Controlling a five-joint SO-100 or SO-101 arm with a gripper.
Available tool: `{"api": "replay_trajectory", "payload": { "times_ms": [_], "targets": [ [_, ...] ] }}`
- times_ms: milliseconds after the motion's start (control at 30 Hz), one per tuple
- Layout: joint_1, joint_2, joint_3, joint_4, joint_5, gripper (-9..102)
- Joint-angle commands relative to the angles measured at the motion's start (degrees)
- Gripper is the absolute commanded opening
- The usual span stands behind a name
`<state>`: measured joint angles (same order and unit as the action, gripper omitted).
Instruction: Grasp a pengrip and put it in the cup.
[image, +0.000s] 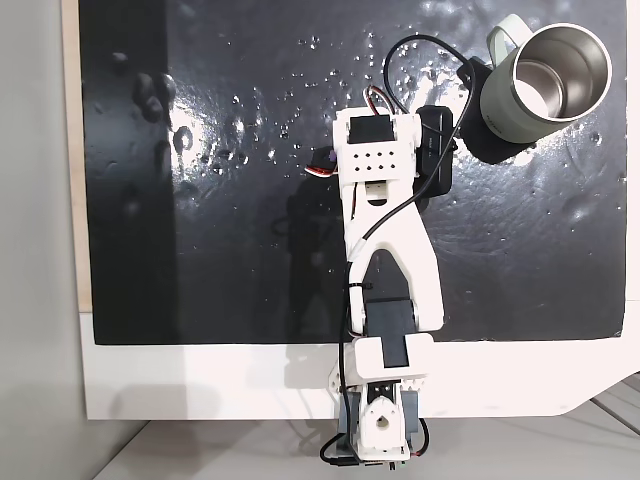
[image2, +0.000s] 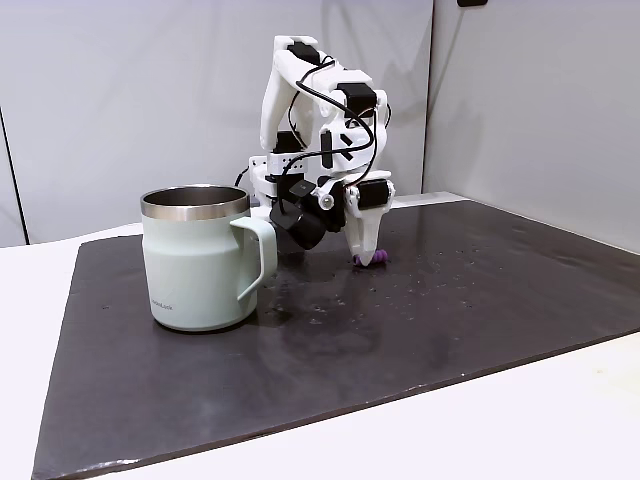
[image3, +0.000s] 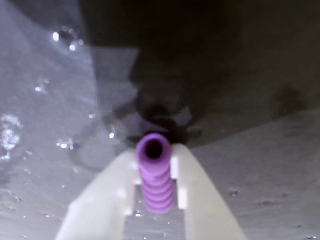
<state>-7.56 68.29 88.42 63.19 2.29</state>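
Note:
In the wrist view the purple ribbed pengrip (image3: 156, 185) lies lengthwise between my two white fingers, its open end facing the camera. My gripper (image3: 155, 161) is shut on it, the fingers pressing both its sides, low over the dark mat. In a fixed view from the side, the gripper (image2: 366, 250) points down at the mat with the pengrip (image2: 372, 260) at its tips, resting on or just above the surface. The pale green cup (image2: 195, 265) stands upright to the left of the gripper, handle toward it. Seen from above, the cup (image: 500, 105) is at the mat's top right corner.
A shiny black mat (image: 200, 250) with scattered water drops covers a white table (image: 200, 385). The arm's base (image: 385, 425) sits at the table's near edge. Grey walls (image2: 520, 100) stand behind the arm.

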Motion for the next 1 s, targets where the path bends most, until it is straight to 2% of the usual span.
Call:
{"api": "replay_trajectory", "payload": {
  "times_ms": [0,167,633,967],
  "targets": [
    [-1.8,1.1,-1.4,-1.9,-0.4,1],
    [-1.6,8.1,-2.0,2.6,-0.4,0],
    [4.1,27.9,-16.2,26.3,-4.2,0],
    [15.3,28.7,-25.2,32.7,-9.6,0]
  ]
}}
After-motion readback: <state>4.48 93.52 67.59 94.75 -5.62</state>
